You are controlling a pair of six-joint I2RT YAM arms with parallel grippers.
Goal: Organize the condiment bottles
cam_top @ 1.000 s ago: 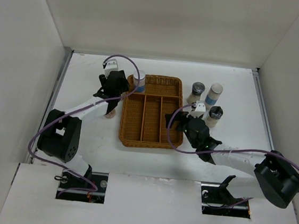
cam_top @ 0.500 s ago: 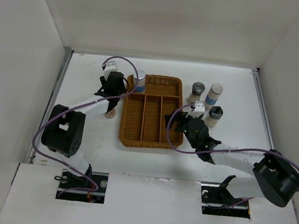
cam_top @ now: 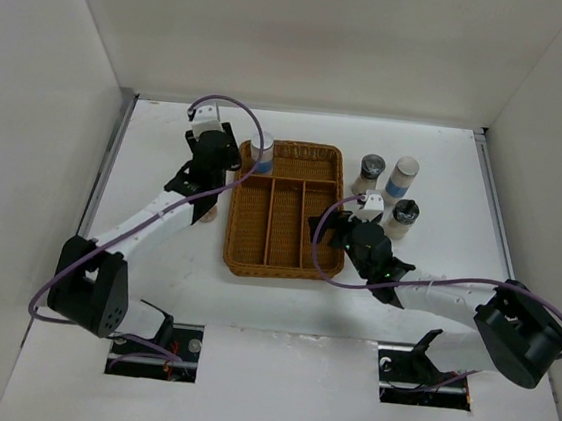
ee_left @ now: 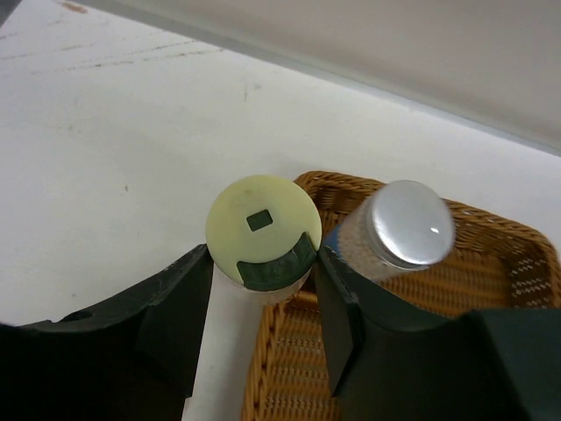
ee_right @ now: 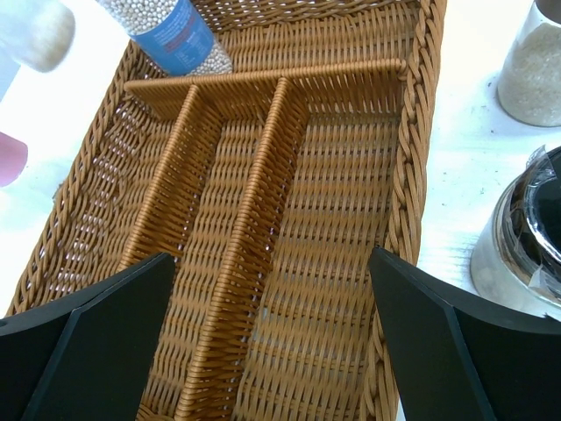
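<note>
The left gripper (ee_left: 263, 263) clasps a yellow-capped jar (ee_left: 263, 219) between its fingers. The jar is upright with its smooth round cap up, just left of the woven wicker tray's (ee_left: 491, 263) far left corner. A grey-capped jar (ee_left: 408, 224) stands upright inside that corner. The right gripper (ee_right: 270, 259) hangs spread wide over the tray's right side.

Your overhead camera looks down from 6 o'clock toward 12 over the table (cam_top: 464, 190), both wrist cameras hover close, all sharing the tray (cam_top: 282, 221).
</note>
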